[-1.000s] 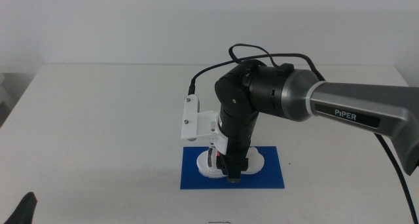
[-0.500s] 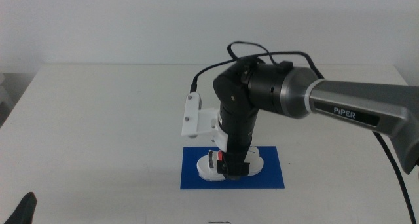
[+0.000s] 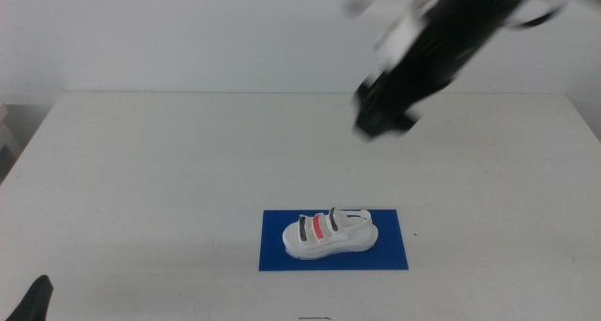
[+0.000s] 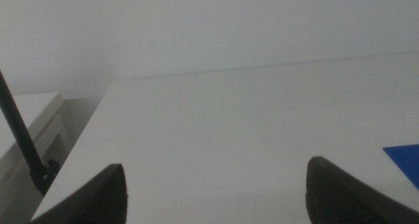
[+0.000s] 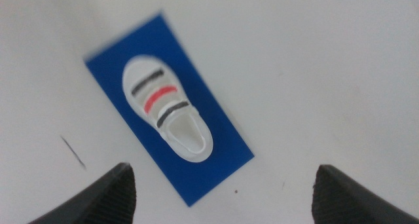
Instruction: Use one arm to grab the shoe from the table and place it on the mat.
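Note:
The white shoe (image 3: 331, 235) with two dark straps and one red strap lies flat on the blue mat (image 3: 394, 251) near the table's front. It also shows in the right wrist view (image 5: 167, 109) on the mat (image 5: 216, 142). My right gripper (image 3: 385, 119) is blurred, high above the table and to the right of the shoe, clear of it. Its jaws stand wide apart and empty in the right wrist view (image 5: 222, 191). My left gripper (image 4: 216, 191) is open and empty, and shows as a dark tip (image 3: 33, 302) at the front left corner.
The white table (image 3: 150, 171) spreads around the mat. A corner of the mat (image 4: 406, 160) shows in the left wrist view. A dark pole stands past the table's left edge.
My right gripper has let go of the shoe and risen fast up and to the right. The shoe now lies uncovered on the mat.

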Controlling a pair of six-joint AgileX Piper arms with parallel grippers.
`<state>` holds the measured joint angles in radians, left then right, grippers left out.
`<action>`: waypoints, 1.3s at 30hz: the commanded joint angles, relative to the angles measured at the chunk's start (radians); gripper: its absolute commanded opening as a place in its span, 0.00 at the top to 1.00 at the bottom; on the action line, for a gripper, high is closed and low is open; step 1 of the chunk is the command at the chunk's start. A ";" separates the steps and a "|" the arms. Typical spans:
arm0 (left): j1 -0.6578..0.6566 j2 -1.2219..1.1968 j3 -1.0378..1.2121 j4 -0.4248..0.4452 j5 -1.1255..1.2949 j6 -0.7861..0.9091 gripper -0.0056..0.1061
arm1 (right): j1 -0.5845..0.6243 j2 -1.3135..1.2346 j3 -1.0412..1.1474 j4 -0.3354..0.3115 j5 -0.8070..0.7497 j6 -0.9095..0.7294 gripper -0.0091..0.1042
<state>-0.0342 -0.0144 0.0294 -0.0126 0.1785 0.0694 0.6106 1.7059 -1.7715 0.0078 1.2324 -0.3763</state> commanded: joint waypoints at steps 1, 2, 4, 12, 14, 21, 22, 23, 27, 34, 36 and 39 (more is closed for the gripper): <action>-0.004 -0.019 -0.003 -0.006 -0.083 -0.012 0.11 | -0.095 -0.140 -0.014 0.110 -0.016 0.037 0.21; -0.004 -0.019 -0.003 -0.006 -0.083 -0.012 0.11 | -0.140 -0.179 0.006 0.152 -0.017 0.037 0.21; -0.004 -0.019 -0.003 -0.006 -0.083 -0.012 0.11 | -0.215 -0.251 0.066 0.207 -0.032 0.030 0.21; -0.004 -0.019 -0.003 -0.006 -0.083 -0.012 0.11 | -0.417 -0.550 0.433 0.222 -0.270 0.046 0.21; -0.004 -0.019 -0.003 -0.006 -0.083 -0.012 0.11 | -0.421 -0.630 0.537 0.218 -0.367 0.057 0.21; -0.004 -0.019 -0.003 -0.006 -0.083 -0.012 0.11 | -0.421 -0.832 0.841 0.210 -0.524 0.120 0.21; -0.004 -0.019 -0.003 -0.006 -0.083 -0.012 0.11 | -0.421 -0.853 0.882 0.213 -0.539 0.120 0.21; -0.004 -0.019 -0.003 -0.006 -0.083 -0.012 0.11 | -0.421 -0.874 0.926 0.221 -0.559 0.120 0.21; -0.004 -0.019 -0.003 -0.006 -0.083 -0.012 0.11 | -0.421 -0.972 1.085 0.227 -0.682 0.121 0.21; -0.004 -0.019 -0.003 -0.006 -0.083 -0.012 0.11 | -0.413 -1.186 1.342 0.261 -1.054 0.128 0.21; -0.004 -0.019 -0.003 -0.006 -0.083 -0.012 0.11 | -0.413 -1.240 1.410 0.233 -1.119 0.128 0.21; -0.004 -0.019 -0.003 -0.006 -0.083 -0.012 0.11 | -0.413 -1.312 1.497 0.180 -1.151 0.128 0.21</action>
<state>-0.0342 -0.0144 0.0294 -0.0126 0.1785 0.0694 0.1998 0.4175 -0.2787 0.2203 0.1825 -0.2470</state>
